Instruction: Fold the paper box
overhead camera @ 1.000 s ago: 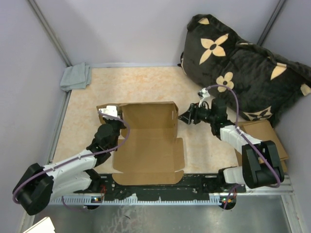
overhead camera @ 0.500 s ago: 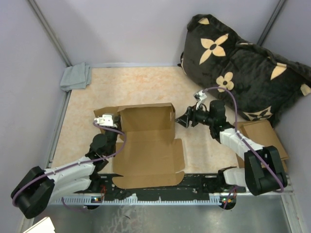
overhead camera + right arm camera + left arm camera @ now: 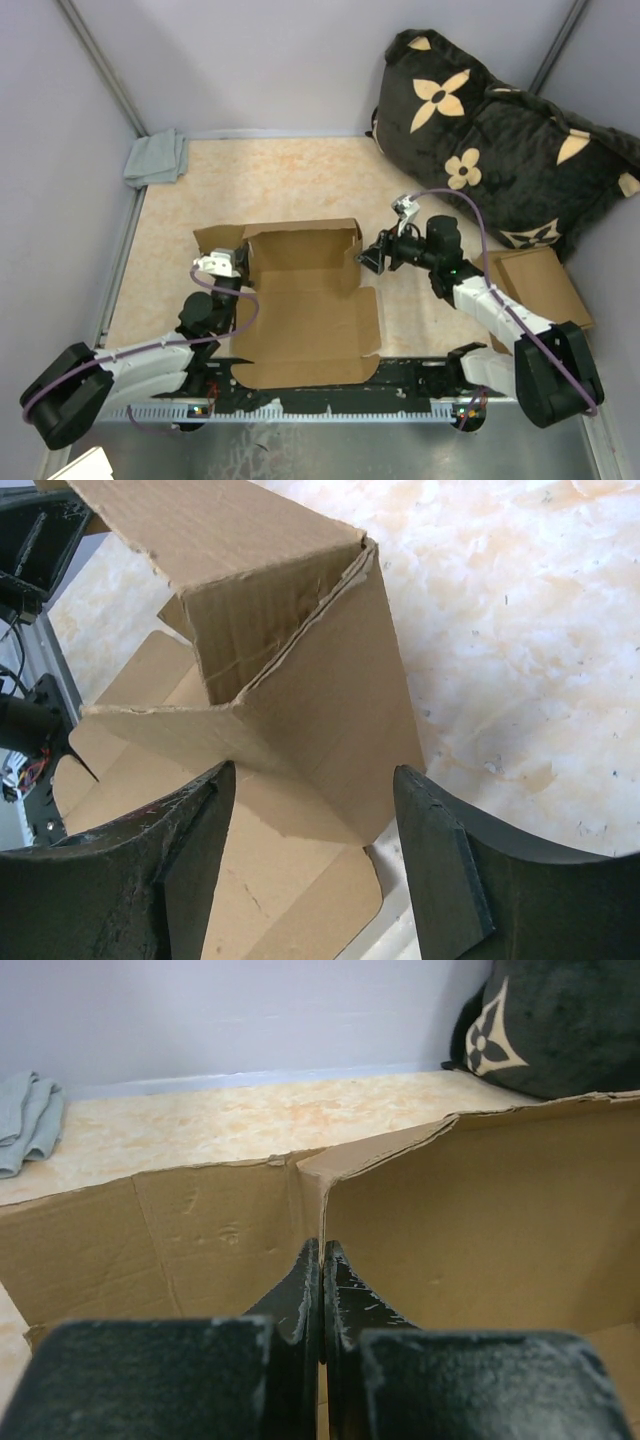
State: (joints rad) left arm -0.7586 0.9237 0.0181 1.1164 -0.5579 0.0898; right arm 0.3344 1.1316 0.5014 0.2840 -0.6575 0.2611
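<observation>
The paper box (image 3: pixel 310 310) is a brown cardboard sheet lying near the table's front, its back wall and side flaps raised. My left gripper (image 3: pixel 236 262) is at the box's back left corner. In the left wrist view the gripper (image 3: pixel 322 1252) is shut on a thin upright flap seen edge-on, with the cardboard walls (image 3: pixel 480 1230) behind it. My right gripper (image 3: pixel 366 257) is at the back right corner. In the right wrist view it (image 3: pixel 315 780) is open, its fingers astride the raised corner flap (image 3: pixel 330 700) without touching it.
A black pillow with tan flowers (image 3: pixel 500 130) fills the back right. A stack of flat cardboard pieces (image 3: pixel 545 285) lies at the right edge behind my right arm. A grey cloth (image 3: pixel 157 158) sits in the back left corner. Grey walls enclose the table.
My left gripper has drawn back toward the near edge with the left flap in it. My right gripper has moved left, up to the box's right corner.
</observation>
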